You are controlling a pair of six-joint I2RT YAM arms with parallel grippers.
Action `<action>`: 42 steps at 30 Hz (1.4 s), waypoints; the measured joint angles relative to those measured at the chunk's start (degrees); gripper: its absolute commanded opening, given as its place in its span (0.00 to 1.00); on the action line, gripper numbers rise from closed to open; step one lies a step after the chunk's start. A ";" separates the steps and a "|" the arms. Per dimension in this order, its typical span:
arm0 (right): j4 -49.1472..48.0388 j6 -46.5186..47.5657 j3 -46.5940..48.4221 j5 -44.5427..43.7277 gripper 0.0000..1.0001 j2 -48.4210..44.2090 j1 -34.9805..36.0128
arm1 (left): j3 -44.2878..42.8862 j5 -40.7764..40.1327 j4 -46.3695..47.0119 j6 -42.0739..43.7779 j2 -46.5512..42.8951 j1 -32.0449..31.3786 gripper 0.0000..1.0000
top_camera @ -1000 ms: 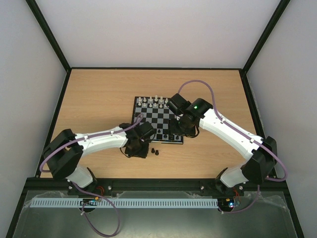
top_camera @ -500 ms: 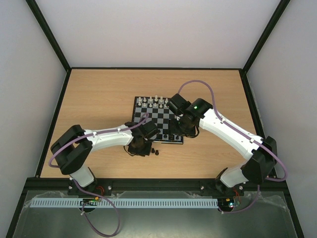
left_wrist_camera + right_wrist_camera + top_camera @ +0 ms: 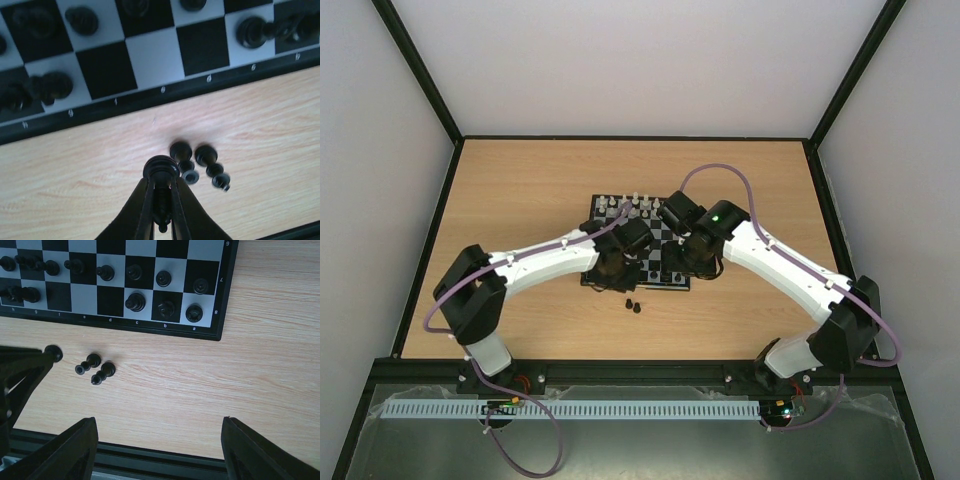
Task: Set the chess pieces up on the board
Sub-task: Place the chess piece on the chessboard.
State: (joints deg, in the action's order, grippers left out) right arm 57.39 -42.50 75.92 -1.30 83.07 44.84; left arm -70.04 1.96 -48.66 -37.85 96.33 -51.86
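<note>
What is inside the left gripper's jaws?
A black chess piece is clamped in the left gripper, round head poking out. The fingers cover most of its body, so which piece it is cannot be told.

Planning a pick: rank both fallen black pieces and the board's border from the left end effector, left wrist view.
1. Small black fallen chess piece, just right of the left end effector.
2. Other fallen black piece, farther right.
3. Board's thin dark border, beyond both.
</note>
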 measured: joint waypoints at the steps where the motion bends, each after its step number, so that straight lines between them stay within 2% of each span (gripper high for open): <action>1: 0.02 0.00 -0.04 -0.02 0.68 -0.22 0.00 | -1.29 -0.02 -0.26 0.42 0.96 0.24 0.04; 12: 0.70 -0.46 -0.35 -0.63 0.68 -2.73 0.00 | -7.80 -0.28 -2.95 5.25 9.88 3.17 0.06; 25: 1.33 -1.46 -1.75 -0.70 0.68 -4.24 0.00 | -11.37 -2.93 -3.21 8.11 13.81 7.10 0.09; 42: 1.29 -1.49 -3.50 -0.68 0.68 -4.33 0.00 | -11.30 -2.84 -2.93 9.18 14.99 7.30 0.12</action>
State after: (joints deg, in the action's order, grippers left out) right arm 58.67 -43.99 72.42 -1.98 78.74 44.84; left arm -81.34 -0.89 -51.59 -28.67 111.33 -44.56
